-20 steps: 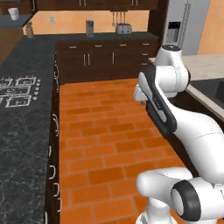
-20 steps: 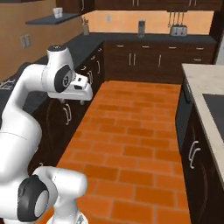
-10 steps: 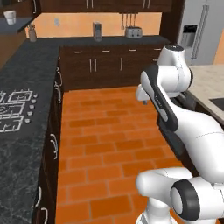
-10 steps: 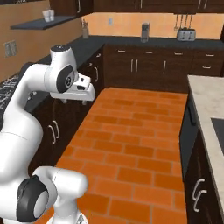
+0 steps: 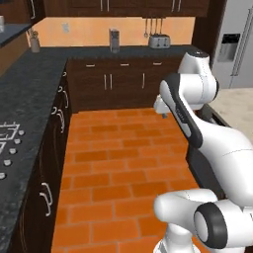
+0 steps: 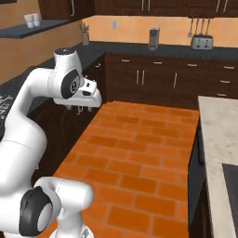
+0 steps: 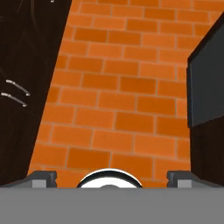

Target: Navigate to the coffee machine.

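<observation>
The coffee machine [image 5: 114,40] sits nearer and more central than a second ago, far ahead of the empty, wide-open gripper [image 6: 82,108]; the base is closing in.

The coffee machine [image 6: 154,38] stands on the far counter [image 6: 139,49], left of the toaster [image 6: 202,42].
</observation>
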You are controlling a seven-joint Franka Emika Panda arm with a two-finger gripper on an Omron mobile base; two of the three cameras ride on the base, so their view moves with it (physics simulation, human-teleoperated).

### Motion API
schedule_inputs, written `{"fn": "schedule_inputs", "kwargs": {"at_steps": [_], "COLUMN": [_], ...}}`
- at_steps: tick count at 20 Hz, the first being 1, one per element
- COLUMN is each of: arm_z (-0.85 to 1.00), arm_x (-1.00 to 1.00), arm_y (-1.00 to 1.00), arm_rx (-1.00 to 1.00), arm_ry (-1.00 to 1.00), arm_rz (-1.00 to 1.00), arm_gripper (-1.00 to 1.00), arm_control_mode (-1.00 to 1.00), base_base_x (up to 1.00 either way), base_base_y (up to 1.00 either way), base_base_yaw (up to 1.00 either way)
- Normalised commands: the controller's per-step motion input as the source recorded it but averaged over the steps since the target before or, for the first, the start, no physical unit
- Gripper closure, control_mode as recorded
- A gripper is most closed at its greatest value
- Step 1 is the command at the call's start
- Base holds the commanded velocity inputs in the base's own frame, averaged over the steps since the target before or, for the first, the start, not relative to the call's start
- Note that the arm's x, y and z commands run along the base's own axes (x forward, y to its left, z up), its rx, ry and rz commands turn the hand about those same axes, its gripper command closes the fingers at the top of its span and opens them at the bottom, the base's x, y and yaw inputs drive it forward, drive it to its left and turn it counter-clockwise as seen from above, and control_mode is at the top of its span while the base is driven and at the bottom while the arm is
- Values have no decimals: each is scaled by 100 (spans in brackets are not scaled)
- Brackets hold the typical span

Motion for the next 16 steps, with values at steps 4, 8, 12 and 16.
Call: {"fn": "schedule_inputs", "kwargs": {"at_steps": [4, 8, 12, 16], "arm_z": [0, 0, 0, 0], "arm_x": [0, 0, 0, 0], "arm_y": [0, 0, 0, 0], "arm_rx": [0, 0, 0, 0], "arm_ry": [0, 0, 0, 0], "arm_rz": [0, 0, 0, 0], "arm_gripper": [-100, -100, -100, -100], "arm_control_mode": [100, 100, 100, 100], "base_base_x": [100, 100, 100, 100], "base_base_y": [-13, -1, -2, -2], "base_base_yaw": [1, -1, 0, 0]}}
